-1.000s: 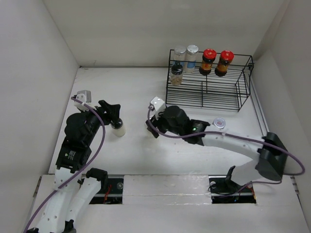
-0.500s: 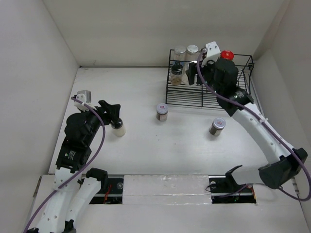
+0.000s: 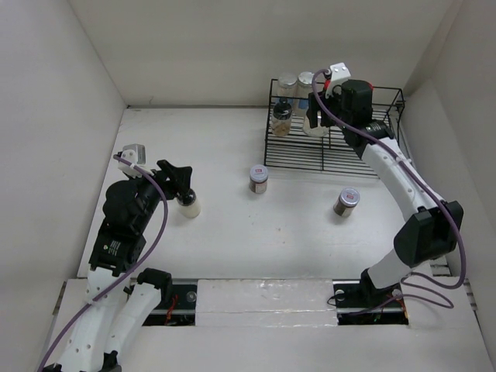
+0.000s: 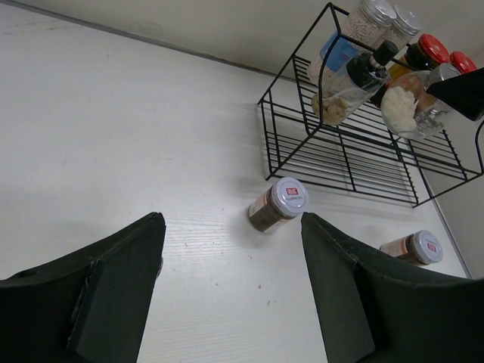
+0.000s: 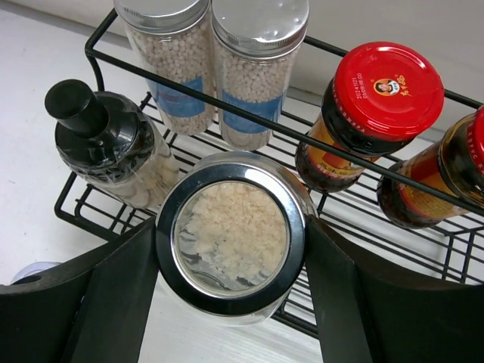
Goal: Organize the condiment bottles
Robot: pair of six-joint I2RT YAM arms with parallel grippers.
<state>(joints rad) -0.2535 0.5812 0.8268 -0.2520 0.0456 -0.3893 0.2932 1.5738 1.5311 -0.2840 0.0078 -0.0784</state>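
My right gripper [image 5: 231, 231] is shut on a silver-lidded glass jar [image 5: 231, 227] of white grains, held at the front of the black wire rack [image 3: 333, 151], next to a black-capped jar [image 5: 106, 147]. Two blue-labelled clear bottles [image 5: 162, 60] [image 5: 257, 68] and two red-capped dark bottles [image 5: 388, 91] [image 5: 473, 151] stand on the upper shelf. Two silver-lidded spice jars [image 3: 259, 178] [image 3: 346, 201] stand on the table. My left gripper [image 3: 180, 184] is open and empty, high above a black-capped white bottle [image 3: 189, 205].
The rack stands at the back right against the white rear wall. White side walls close in the table on the left and right. In the left wrist view the nearer spice jar [image 4: 278, 204] stands ahead of my open fingers [image 4: 121, 287].
My right arm has swung from the table's middle up to the rack, and the glass jar now shows in its gripper. The spice jar it covered is in view. The left arm has not moved.
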